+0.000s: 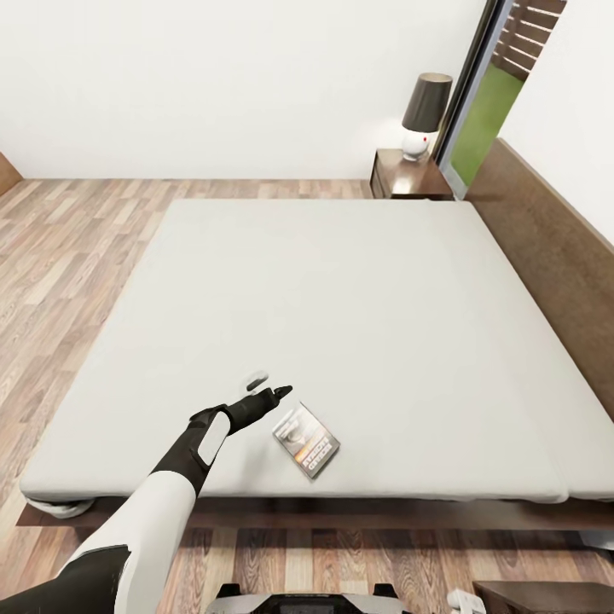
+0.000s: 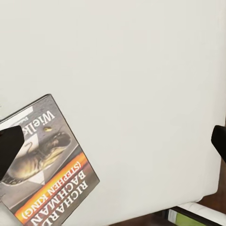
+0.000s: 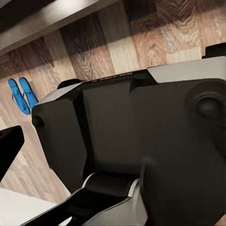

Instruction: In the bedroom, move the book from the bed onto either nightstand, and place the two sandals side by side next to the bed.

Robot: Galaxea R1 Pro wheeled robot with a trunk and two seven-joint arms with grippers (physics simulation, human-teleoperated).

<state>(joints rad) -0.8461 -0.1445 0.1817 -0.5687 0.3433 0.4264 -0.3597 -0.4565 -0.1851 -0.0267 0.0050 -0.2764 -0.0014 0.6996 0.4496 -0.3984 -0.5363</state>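
The bed takes up most of the room from where I stand, its grey mattress bare except for the book, which lies flat close to the near edge. A nightstand sits at the far corner by the headboard with a lamp on its top, well away from the book, so any carry there is a long one and a weak hold could let the thin paperback slip on the way. The lamp leaves little free top, and a careless set-down could knock it or leave the book hanging over the edge. The left gripper hovers above the mattress just beside the book, its fingers spread wide with nothing between them; in the left wrist view the book sits off to one side of the gap, under one fingertip rather than centred. I judge that closing from here would catch only a corner, or push the book along the soft sheet toward the edge and onto the floor. A flat book on a mattress also gives the fingers little to get under. The two blue sandals lie together on the wood floor beside the bed frame. The right gripper's fingers I cannot make out well enough to judge.
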